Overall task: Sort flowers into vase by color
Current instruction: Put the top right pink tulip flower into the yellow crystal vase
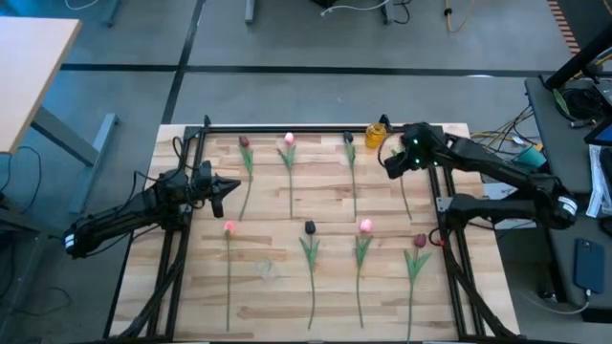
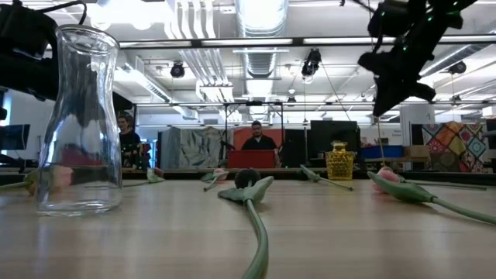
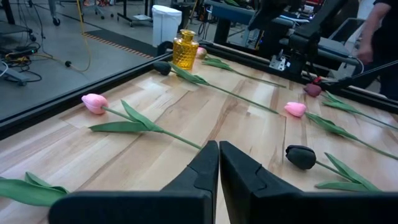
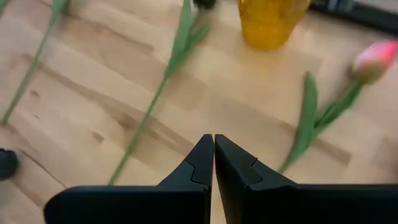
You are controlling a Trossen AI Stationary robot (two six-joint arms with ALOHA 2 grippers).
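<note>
Tulips (image 1: 291, 172) with long thin green stems lie flat on the wooden table (image 1: 268, 205) in two loose rows, heads light pink (image 1: 365, 225), dark maroon (image 1: 310, 226) or black. Near the far edge stands a small yellow vase (image 1: 374, 136). Only the low view makes plain a clear glass carafe (image 2: 79, 122), upright on the table; from above it is barely a faint shape. The left tool (image 3: 219, 163) hovers over the table's left side, fingers pressed together and empty. The right tool (image 4: 214, 158) hangs beside the yellow vase, fingers likewise together, holding nothing.
</note>
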